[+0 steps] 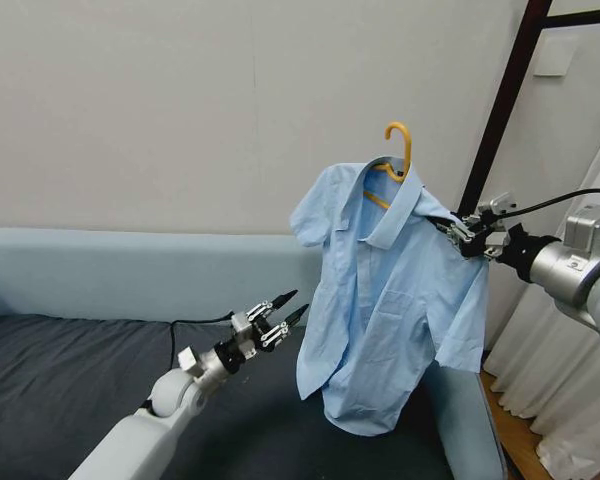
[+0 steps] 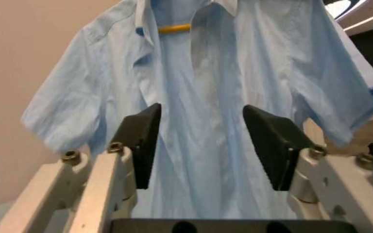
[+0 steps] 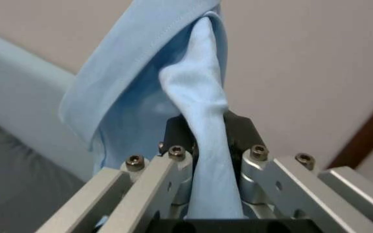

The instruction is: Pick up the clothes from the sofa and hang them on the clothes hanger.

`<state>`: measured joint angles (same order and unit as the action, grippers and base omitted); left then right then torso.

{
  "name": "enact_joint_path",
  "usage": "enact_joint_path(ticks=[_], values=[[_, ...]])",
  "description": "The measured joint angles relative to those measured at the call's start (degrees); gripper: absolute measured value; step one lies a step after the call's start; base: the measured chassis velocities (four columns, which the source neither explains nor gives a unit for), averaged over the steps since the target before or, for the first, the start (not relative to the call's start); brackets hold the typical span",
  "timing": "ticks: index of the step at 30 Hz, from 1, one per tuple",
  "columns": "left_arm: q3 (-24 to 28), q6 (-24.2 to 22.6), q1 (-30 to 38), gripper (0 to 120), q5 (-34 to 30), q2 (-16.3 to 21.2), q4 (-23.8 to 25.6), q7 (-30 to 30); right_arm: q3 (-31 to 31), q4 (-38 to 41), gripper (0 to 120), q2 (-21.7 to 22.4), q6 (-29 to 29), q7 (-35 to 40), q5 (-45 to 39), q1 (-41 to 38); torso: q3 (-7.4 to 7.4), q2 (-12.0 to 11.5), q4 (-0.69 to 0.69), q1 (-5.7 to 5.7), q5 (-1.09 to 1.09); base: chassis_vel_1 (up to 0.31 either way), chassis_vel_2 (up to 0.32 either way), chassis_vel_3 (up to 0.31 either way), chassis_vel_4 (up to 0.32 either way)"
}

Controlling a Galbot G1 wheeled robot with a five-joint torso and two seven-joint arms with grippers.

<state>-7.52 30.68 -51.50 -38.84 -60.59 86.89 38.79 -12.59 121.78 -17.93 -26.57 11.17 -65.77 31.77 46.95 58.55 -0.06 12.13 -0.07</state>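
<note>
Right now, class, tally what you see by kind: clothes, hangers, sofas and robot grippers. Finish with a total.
Clothes: 1, the blue shirt
Hangers: 1, the yellow hanger
Sofas: 1, the sofa
Grippers: 2, the left gripper and the right gripper
Total: 5

The shirt hangs on the hanger before the wall, above the sofa's right end. My right gripper pinches its shoulder from the right; my left gripper hovers left of it, over the seat, not touching
</note>
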Motion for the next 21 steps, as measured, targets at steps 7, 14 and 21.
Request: enact_joint_path(ticks=[7,14,21], values=[[-6.37,1.1,-6.65,86,1.64,-0.69,3.55,-2.26,-6.25,4.46,7,-2.06,-4.85,18.48,-0.54,2.56,0.0,0.0,0.0,0.0,0.05,0.0,0.0,0.0,0.0],[-9.19,1.28,-9.02,100,2.69,-1.31,4.81,-3.3,-11.05,7.86,7,-3.78,-3.03,26.14,3.74,5.3,0.0,0.0,-0.02,0.0,0.04,0.0,0.0,0.0,0.0],[-10.88,1.83,-10.86,100,2.97,-1.41,6.39,-3.62,-12.65,8.6,7,-3.21,0.11,36.28,4.05,7.98,0.0,0.0,-0.02,0.0,0.03,0.0,0.0,0.0,0.0]])
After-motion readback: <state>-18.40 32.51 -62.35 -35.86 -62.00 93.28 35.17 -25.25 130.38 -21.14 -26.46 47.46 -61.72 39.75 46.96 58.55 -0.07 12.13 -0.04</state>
